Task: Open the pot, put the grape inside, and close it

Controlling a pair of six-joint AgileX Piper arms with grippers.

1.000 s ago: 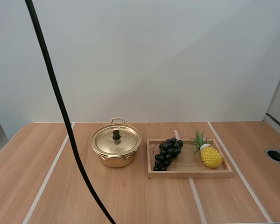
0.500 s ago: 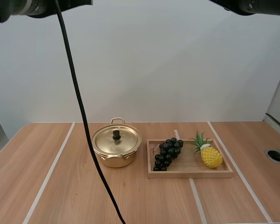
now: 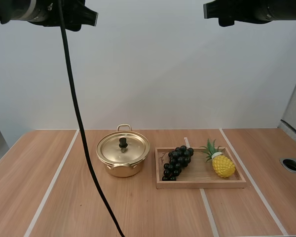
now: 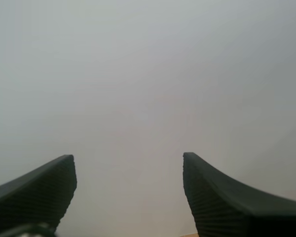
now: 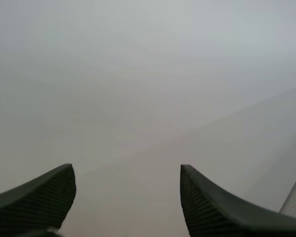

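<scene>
A gold pot stands at the table's middle, its lid on, with a black knob. A dark bunch of grapes lies at the left end of a wooden tray, just right of the pot. My left arm and right arm are raised high above the table, far from both. In the left wrist view my left gripper is open, with nothing between its fingers. My right gripper is also open and empty, facing a plain wall.
A yellow toy pineapple lies at the right end of the tray. A round hole is set into the table at the far right. Bare wood lies in front of the pot and to its left.
Both arms have come into the top of the high view and reached farther toward its middle. Pot, grapes and tray have not moved.
</scene>
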